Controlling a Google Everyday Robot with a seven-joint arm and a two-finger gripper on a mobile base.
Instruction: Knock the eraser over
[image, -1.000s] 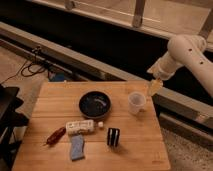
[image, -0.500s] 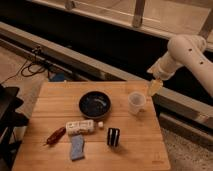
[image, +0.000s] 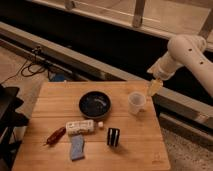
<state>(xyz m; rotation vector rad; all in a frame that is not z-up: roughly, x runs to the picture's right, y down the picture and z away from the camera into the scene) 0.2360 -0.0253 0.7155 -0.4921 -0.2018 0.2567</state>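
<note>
The eraser (image: 113, 137) is a small black block with pale stripes, standing upright near the front middle of the wooden table (image: 145, 145). My gripper (image: 154, 88) hangs from the white arm above the table's far right edge, just right of a white cup (image: 136, 102). It is well away from the eraser, up and to the right of it.
A dark round bowl (image: 95, 104) sits at the table's middle back. A white labelled bottle (image: 81, 127) lies on its side left of the eraser. A flat blue-grey sponge pad (image: 77, 147) and a reddish tool (image: 54, 136) lie at the front left.
</note>
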